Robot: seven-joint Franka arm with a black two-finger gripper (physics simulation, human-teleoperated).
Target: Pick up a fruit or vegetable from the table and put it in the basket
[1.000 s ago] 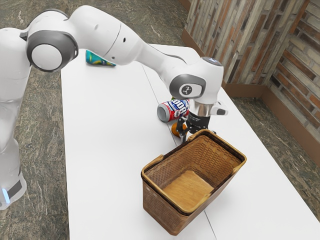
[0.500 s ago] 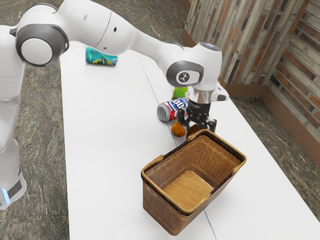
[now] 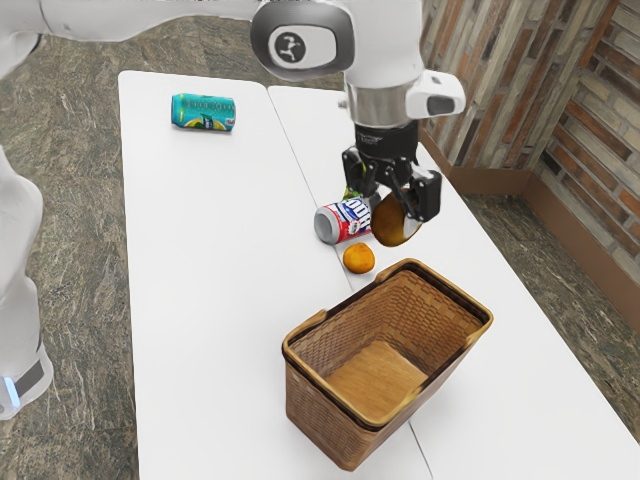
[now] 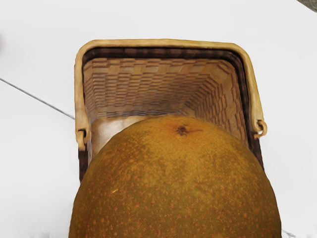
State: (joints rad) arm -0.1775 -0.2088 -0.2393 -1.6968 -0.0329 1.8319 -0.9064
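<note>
Exterior view: a smooth white bench (image 3: 220, 300), crossed by a thin seam (image 3: 298, 158) running from about half past eleven to five o'clock, stands on a mottled, stone-like floor (image 3: 75, 260). Walls (image 3: 500, 90) of brown and grey strips, edged by a brown baseboard (image 3: 495, 181), rise from one to three o'clock. The fingers (image 3: 429, 197) grasp a large brown fruit (image 3: 392, 223), raised above the bench and outside the wicker basket (image 3: 335, 430). At eleven o'clock from the basket lie an orange (image 3: 359, 258) and a soda can (image 3: 343, 221); a teal can (image 3: 204, 112) rests farther off.

Wrist view: the brown fruit, its dark stem spot visible, overlaps the basket's opening; the seam meets the basket's side.
</note>
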